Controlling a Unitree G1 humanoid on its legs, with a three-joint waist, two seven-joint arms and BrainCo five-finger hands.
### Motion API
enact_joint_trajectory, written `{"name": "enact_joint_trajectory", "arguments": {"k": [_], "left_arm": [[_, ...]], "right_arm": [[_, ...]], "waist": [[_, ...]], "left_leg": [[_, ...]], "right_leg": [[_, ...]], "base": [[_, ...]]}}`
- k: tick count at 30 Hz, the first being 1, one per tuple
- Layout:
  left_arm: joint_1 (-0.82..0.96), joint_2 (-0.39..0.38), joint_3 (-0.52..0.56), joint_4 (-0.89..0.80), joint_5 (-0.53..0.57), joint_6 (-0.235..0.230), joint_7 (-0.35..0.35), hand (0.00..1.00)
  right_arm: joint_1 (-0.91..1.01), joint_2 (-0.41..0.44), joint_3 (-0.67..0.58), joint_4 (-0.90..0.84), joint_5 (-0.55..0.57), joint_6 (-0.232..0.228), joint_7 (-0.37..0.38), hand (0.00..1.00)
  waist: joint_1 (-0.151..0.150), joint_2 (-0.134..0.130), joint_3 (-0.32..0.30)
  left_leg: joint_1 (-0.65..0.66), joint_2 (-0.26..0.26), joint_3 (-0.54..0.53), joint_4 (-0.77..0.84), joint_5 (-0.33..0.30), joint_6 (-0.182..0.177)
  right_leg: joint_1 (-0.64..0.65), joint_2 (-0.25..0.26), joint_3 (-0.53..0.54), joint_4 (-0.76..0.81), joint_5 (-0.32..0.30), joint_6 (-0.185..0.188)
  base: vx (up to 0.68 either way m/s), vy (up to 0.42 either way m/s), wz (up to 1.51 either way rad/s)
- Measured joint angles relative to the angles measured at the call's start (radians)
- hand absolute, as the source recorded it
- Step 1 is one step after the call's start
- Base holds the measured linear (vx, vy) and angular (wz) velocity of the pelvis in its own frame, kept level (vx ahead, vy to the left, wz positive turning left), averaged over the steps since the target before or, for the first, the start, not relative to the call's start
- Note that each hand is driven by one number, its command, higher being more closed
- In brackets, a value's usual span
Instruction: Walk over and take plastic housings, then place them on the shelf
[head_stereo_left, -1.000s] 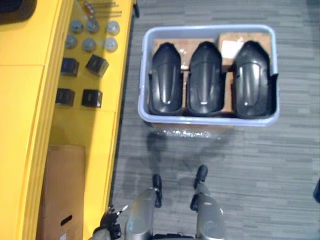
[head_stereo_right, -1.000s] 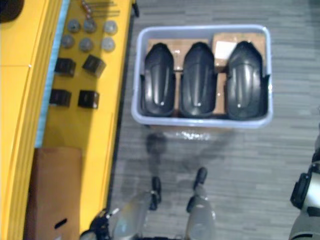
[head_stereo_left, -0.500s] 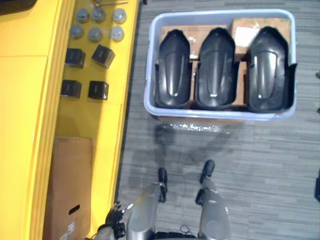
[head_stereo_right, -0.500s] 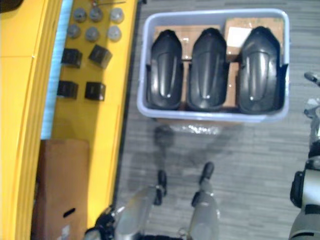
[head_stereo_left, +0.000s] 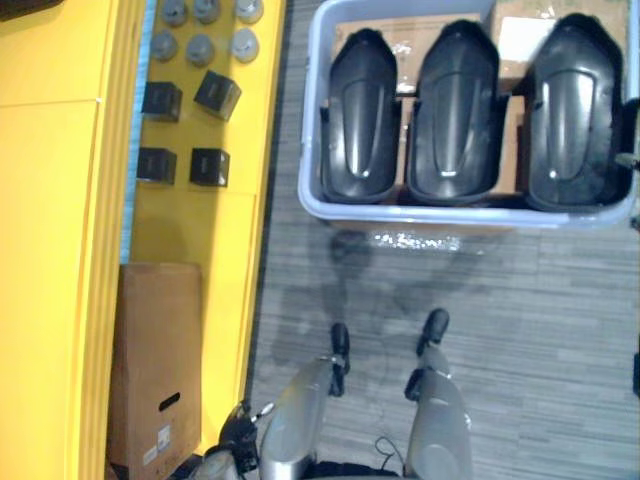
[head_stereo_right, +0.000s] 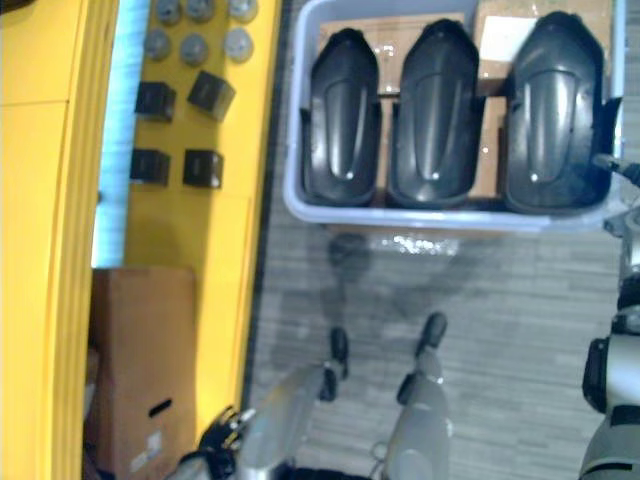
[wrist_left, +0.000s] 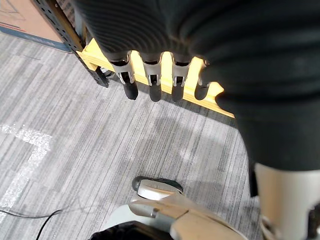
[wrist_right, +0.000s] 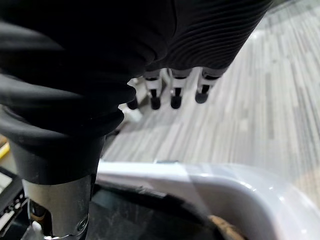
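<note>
Left eye view: three glossy black moulded plastic housings (head_stereo_left: 456, 115), domed and smooth, lie side by side in a pale grey plastic tub (head_stereo_left: 470, 214) at 1 o'clock. Yellow shelf (head_stereo_left: 60, 250) at 9 o'clock. Approach step, I judge. Next: reach down for the nearest housing.

Left wrist view: left hand (wrist_left: 154, 85) empty, fingers hanging loose over grey striped floor (wrist_left: 75, 150).

Right wrist view: right hand (wrist_right: 175, 95) empty, fingers slack, above the smooth tub rim.

plastic housings (head_stereo_left: 458, 115): glossy black
bin (head_stereo_left: 470, 214): pale blue-grey
shelf (head_stereo_left: 50, 250): bright yellow
floor (head_stereo_left: 520, 330): grey, streaked in lighter and darker bands
cardboard box (head_stereo_left: 155, 360): plain brown
blocks (head_stereo_left: 209, 166): black
discs (head_stereo_left: 200, 47): dull grey
</note>
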Motion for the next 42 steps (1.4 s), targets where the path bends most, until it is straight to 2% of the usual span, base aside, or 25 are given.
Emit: {"name": "enact_joint_trajectory", "arguments": {"k": [3,9,10,14,18,23,29,31,33,42], "left_arm": [[-0.005,-0.005,-0.008,0.000,-0.001,0.001,-0.008,0.00],[-0.007,-0.005,-0.026,0.000,-0.032,-0.001,-0.022,0.00],[-0.008,-0.004,-0.030,0.000,-0.032,-0.002,-0.023,0.00],[-0.008,0.000,-0.041,0.000,-0.038,-0.012,-0.024,0.00],[-0.011,0.000,-0.046,0.000,-0.040,-0.018,-0.024,0.00],[-0.011,0.000,-0.047,-0.001,-0.040,-0.019,-0.022,0.00],[-0.011,0.006,-0.081,-0.006,-0.071,-0.018,-0.012,0.00],[-0.011,0.005,-0.086,-0.013,-0.076,-0.015,-0.001,0.00],[-0.011,0.006,-0.086,-0.020,-0.077,-0.010,0.004,0.00],[-0.011,0.009,-0.085,-0.043,-0.076,-0.016,0.006,0.00]], "right_arm": [[-0.020,-0.004,0.016,0.018,-0.017,-0.001,-0.002,0.00],[-0.058,-0.017,0.053,0.021,-0.061,-0.002,-0.005,0.00],[-0.059,-0.019,0.057,0.021,-0.068,-0.001,-0.005,1.00],[-0.068,-0.020,0.066,0.025,-0.104,0.023,0.002,1.00],[-0.069,-0.021,0.109,0.044,-0.166,0.100,0.024,1.00],[-0.109,-0.030,0.108,0.079,-0.225,0.160,0.022,1.00],[-0.118,-0.030,0.108,0.121,-0.337,0.228,0.021,1.00],[-0.111,-0.030,0.104,0.163,-0.377,0.273,0.019,1.00],[-0.097,-0.030,0.075,0.176,-0.405,0.296,0.012,1.00],[-0.067,-0.030,0.039,0.200,-0.431,0.301,-0.042,1.00]], "waist": [[0.016,0.012,0.001],[0.027,0.020,0.001],[0.028,0.020,0.001],[0.032,0.022,0.000],[0.045,0.023,-0.001],[0.045,0.024,-0.002],[0.051,0.039,-0.012],[0.055,0.046,-0.017],[0.054,0.047,-0.017],[0.046,0.047,-0.017]], "left_leg": [[-0.004,-0.002,0.000,0.000,0.003,0.001],[-0.028,-0.007,-0.008,-0.001,0.014,0.002],[-0.031,-0.008,-0.009,-0.001,0.015,0.002],[-0.037,-0.014,-0.024,-0.001,0.021,0.002],[-0.043,-0.019,-0.030,-0.001,0.025,0.004],[-0.055,-0.020,-0.030,0.001,0.027,0.003],[-0.055,-0.021,-0.032,0.002,0.028,0.005],[-0.055,-0.024,-0.031,0.001,0.030,0.006],[-0.055,-0.024,-0.031,0.000,0.032,0.006],[-0.054,-0.024,-0.032,0.000,0.032,0.006]], "right_leg": [[-0.010,-0.004,0.000,0.010,0.000,0.000],[-0.031,-0.009,-0.005,0.015,0.000,0.000],[-0.033,-0.010,-0.006,0.016,0.000,0.000],[-0.034,-0.016,-0.024,0.020,0.000,0.000],[-0.036,-0.021,-0.029,0.024,0.000,0.000],[-0.051,-0.023,-0.029,0.029,0.000,0.000],[-0.049,-0.025,-0.029,0.031,0.000,0.000],[-0.049,-0.027,-0.029,0.031,0.000,0.000],[-0.049,-0.028,-0.029,0.031,0.000,0.000],[-0.047,-0.028,-0.028,0.030,0.000,0.000]], "base": [[-0.01,0.003,0.02],[-0.02,-0.002,0.05],[-0.01,-0.004,0.07],[-0.02,-0.002,0.11],[-0.01,0.010,0.06],[0.00,0.001,0.01],[0.00,0.000,0.00],[0.00,0.000,0.00],[0.00,0.000,0.00],[0.00,0.000,0.00]]}}
